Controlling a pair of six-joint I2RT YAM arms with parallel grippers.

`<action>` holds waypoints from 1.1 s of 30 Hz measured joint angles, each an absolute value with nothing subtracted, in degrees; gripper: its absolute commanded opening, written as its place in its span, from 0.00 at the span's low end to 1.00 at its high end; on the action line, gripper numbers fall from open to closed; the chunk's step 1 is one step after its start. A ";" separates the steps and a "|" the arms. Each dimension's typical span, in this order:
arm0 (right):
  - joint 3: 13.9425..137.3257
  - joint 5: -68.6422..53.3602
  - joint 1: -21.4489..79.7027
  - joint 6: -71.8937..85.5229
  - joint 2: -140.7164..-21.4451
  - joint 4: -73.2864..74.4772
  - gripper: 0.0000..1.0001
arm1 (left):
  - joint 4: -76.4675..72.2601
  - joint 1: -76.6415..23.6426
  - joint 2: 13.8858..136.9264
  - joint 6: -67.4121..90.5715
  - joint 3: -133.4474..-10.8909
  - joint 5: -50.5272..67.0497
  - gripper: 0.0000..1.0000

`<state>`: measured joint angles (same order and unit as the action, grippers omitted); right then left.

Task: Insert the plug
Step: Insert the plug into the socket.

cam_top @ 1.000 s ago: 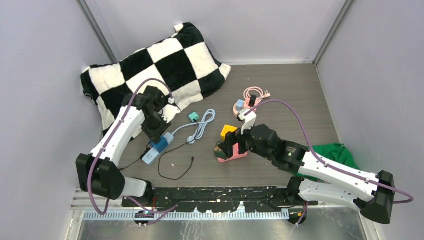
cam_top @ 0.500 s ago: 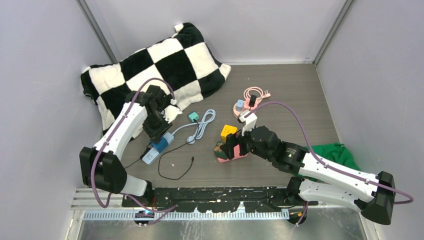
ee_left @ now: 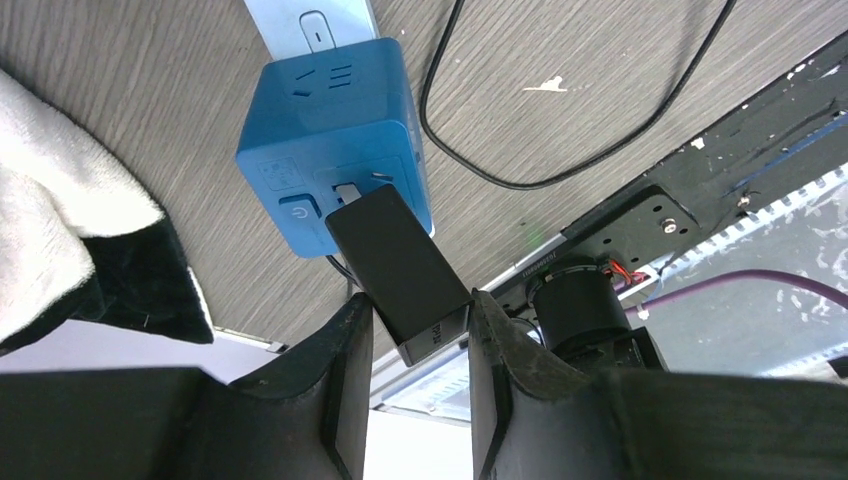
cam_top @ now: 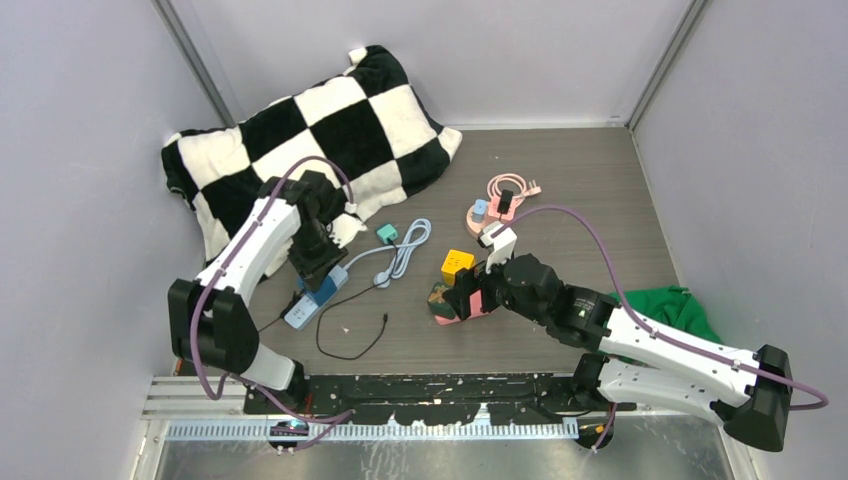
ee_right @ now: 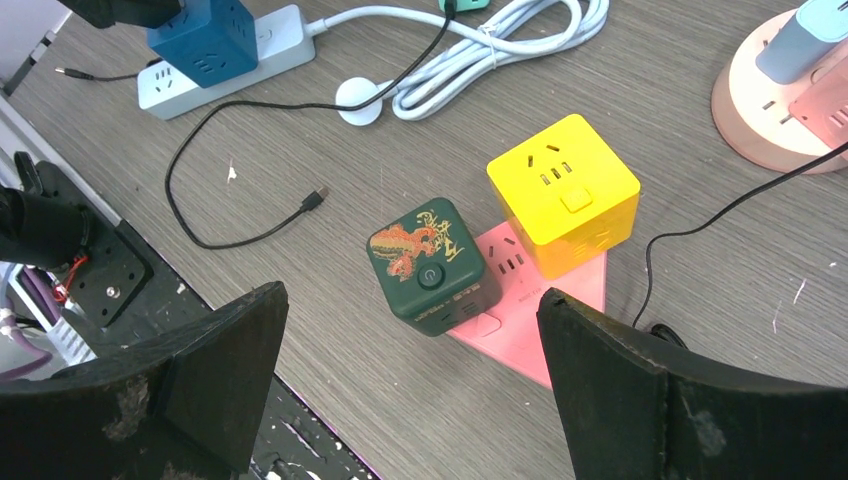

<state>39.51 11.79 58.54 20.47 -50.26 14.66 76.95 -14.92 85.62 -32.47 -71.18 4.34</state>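
A black plug (ee_left: 400, 265) sits with its front end in the side of a blue socket cube (ee_left: 335, 135), which is mounted on a white power strip (ee_left: 310, 20). My left gripper (ee_left: 420, 320) is shut on the plug's rear end, both fingertips touching its sides. From above, the left gripper (cam_top: 318, 268) hangs over the blue cube (cam_top: 322, 290) beside the blanket. My right gripper (ee_right: 408, 300) is wide open and empty, hovering above a dark green cube (ee_right: 432, 265).
A yellow cube (ee_right: 563, 190) and the green cube stand on a pink strip (ee_right: 530, 330). A loose black USB cable (cam_top: 355, 335), coiled white cord (cam_top: 405, 250), round pink socket (cam_top: 490, 212), checkered blanket (cam_top: 320, 130) and green cloth (cam_top: 670, 305) lie around.
The left arm's elbow has swung in toward the blanket while the gripper stays at the blue cube, its jaws easing slightly. The right gripper has barely moved.
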 measured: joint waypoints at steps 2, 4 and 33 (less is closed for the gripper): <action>39.18 11.79 58.54 20.47 -50.11 14.66 1.00 | 78.41 -14.44 87.50 -32.95 -72.86 4.82 0.00; 38.79 11.90 58.54 20.47 -49.82 14.63 1.00 | 80.14 -13.85 89.47 -33.56 -74.56 5.41 0.00; 37.67 12.62 58.54 20.21 -53.15 13.08 1.00 | 91.35 -9.54 103.13 -39.09 -85.45 9.08 0.00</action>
<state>37.67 12.62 58.54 20.21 -53.15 13.08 91.35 -9.54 103.13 -39.09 -85.45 9.08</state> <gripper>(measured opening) 0.995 0.372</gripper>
